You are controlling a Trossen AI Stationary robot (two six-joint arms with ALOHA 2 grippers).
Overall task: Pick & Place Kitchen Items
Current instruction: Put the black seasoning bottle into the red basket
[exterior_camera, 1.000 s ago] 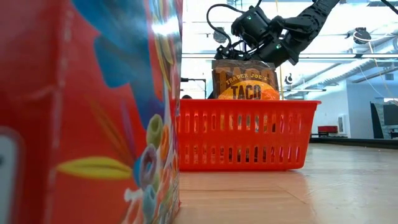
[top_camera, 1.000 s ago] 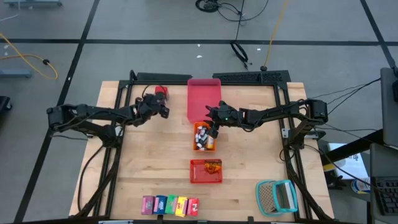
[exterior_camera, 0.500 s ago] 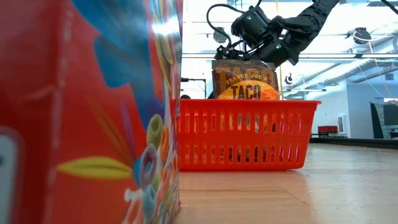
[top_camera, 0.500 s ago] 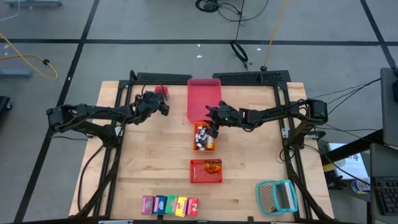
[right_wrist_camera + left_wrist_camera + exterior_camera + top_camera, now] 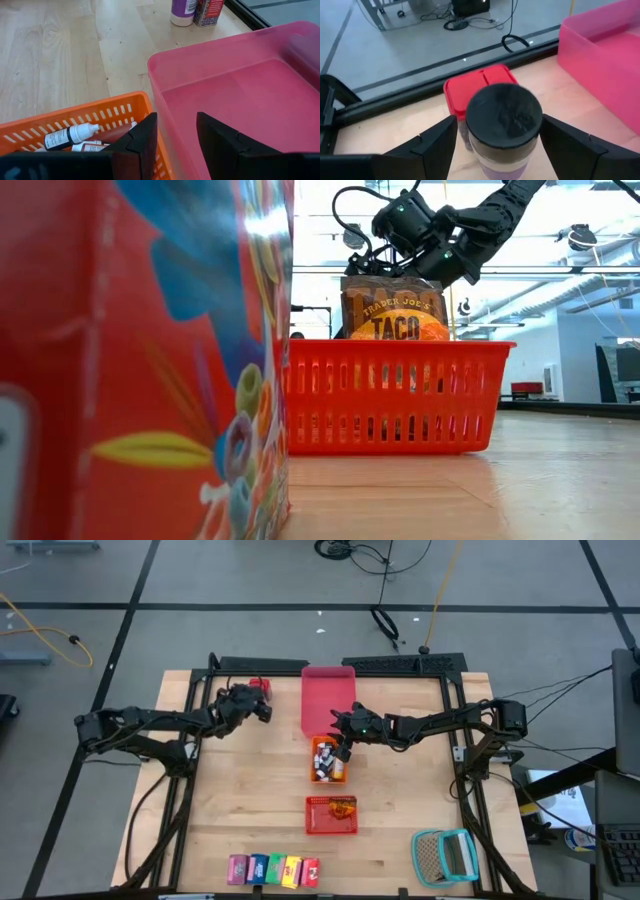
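The dark-lidded jar [image 5: 504,125] is framed between the spread fingers of the left pincer [image 5: 500,145] near the worktop's [image 5: 250,800] far left edge, just beside the red container [image 5: 479,89], which could be knocked over if the fingers are closed off-centre. The jar is seen as a round black cap over a clear body with a purple label, while the right pincer [image 5: 175,132], partly spread and empty, is held over the orange basket [image 5: 60,127] of bottles.

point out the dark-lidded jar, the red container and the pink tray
jar [image 5: 504,116]: left wrist view, middle of its dark lid
red container [image 5: 477,85]: left wrist view, its red lid, behind the jar
pink tray [image 5: 240,100]: right wrist view, bare floor of the tray
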